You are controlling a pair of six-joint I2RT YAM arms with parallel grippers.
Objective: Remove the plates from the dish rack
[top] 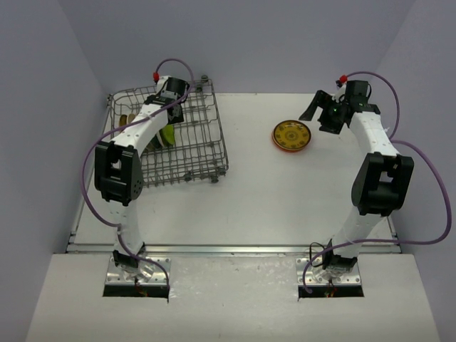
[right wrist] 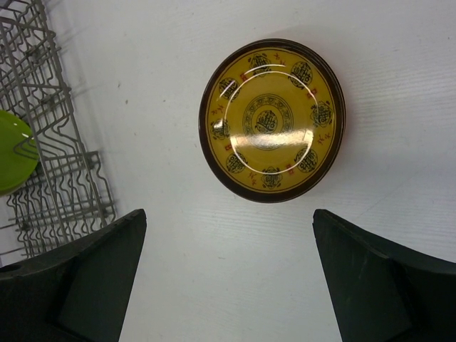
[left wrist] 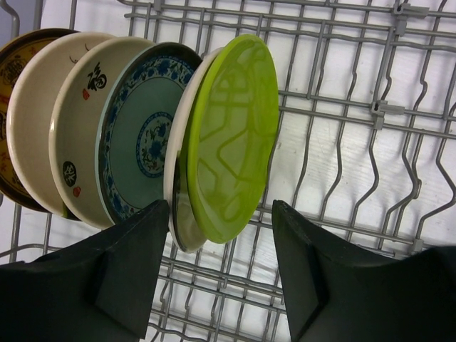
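Note:
The grey wire dish rack (top: pixel 211 146) stands at the table's back left with several plates upright in a row. From right to left in the left wrist view they are a lime green plate (left wrist: pixel 231 135), a beige-backed one, a teal-patterned plate (left wrist: pixel 141 135), two beige plates (left wrist: pixel 80 121) and a yellow-brown rim at the far left. My left gripper (left wrist: pixel 219 214) is open, its fingertips either side of the lime plate's lower rim, with a gap on the right. A yellow-brown patterned plate (right wrist: pixel 272 120) lies flat on the table. My right gripper (right wrist: pixel 228 217) hangs open just short of it.
The rack's upright tines (left wrist: pixel 342 178) and bare wire floor stretch to the right of the plates. In the right wrist view the rack's edge (right wrist: pixel 57 178) is at the left. Grey walls close in the table on the left, back and right.

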